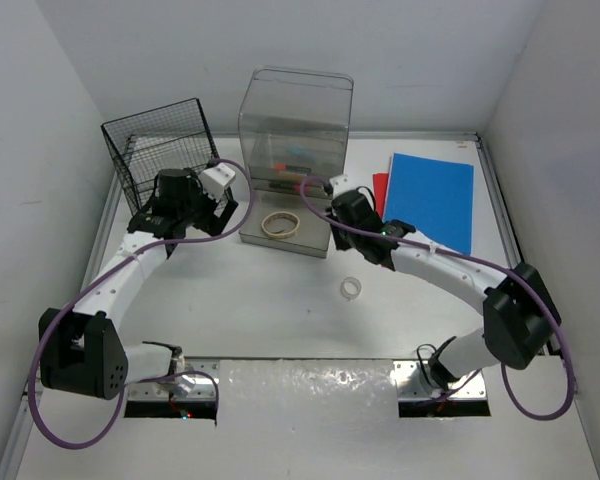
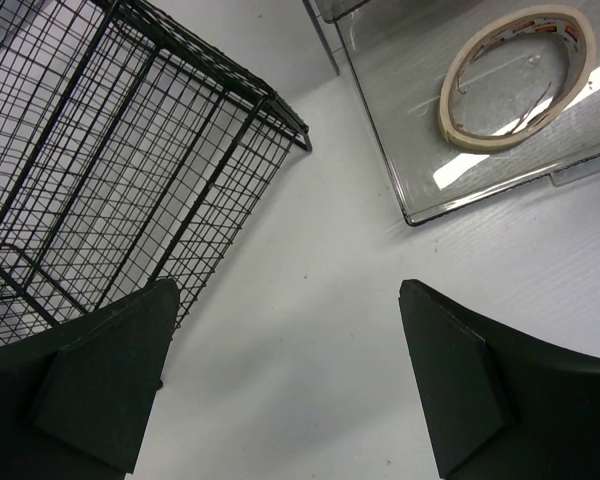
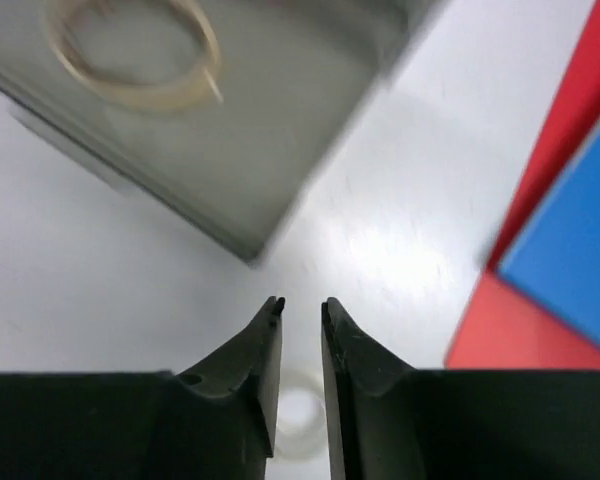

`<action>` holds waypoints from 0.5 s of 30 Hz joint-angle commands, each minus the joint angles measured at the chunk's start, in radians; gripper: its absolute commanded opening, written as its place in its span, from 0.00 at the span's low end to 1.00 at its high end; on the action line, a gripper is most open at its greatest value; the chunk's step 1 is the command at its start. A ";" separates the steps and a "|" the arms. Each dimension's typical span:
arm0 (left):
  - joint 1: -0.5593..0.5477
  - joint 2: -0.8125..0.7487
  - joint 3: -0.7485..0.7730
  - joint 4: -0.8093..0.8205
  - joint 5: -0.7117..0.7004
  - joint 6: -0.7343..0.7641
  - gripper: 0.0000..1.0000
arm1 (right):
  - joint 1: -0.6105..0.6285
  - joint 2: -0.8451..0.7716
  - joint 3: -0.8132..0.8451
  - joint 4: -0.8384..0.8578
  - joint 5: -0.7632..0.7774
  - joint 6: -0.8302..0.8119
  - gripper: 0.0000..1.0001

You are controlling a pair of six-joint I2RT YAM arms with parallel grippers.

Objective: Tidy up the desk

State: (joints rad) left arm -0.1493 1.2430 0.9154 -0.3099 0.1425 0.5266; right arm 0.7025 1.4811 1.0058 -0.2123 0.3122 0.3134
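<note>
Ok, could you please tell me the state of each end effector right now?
Left end effector: wide open, holding nothing.
Right end effector: barely open, a narrow gap, holding nothing.

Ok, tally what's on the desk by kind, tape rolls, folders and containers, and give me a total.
Tape rolls: 2, the beige roll in the open drawer, the small clear roll on the desk
Folders: 2, the blue folder, the red folder under it
Containers: 2, the wire basket, the clear drawer box
Total: 6
</note>
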 commanded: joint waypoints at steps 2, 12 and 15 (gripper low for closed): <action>0.013 -0.014 -0.001 0.032 0.042 0.001 0.91 | -0.026 -0.028 -0.124 -0.119 -0.067 0.078 0.29; 0.013 -0.004 0.003 0.020 0.066 0.007 0.91 | -0.035 0.068 -0.230 -0.084 -0.123 0.121 0.50; 0.013 -0.005 0.004 0.018 0.060 0.009 0.91 | -0.040 0.096 -0.246 -0.062 -0.133 0.119 0.46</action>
State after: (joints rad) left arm -0.1493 1.2438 0.9150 -0.3115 0.1852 0.5270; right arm 0.6697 1.5646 0.7708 -0.3271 0.2024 0.4164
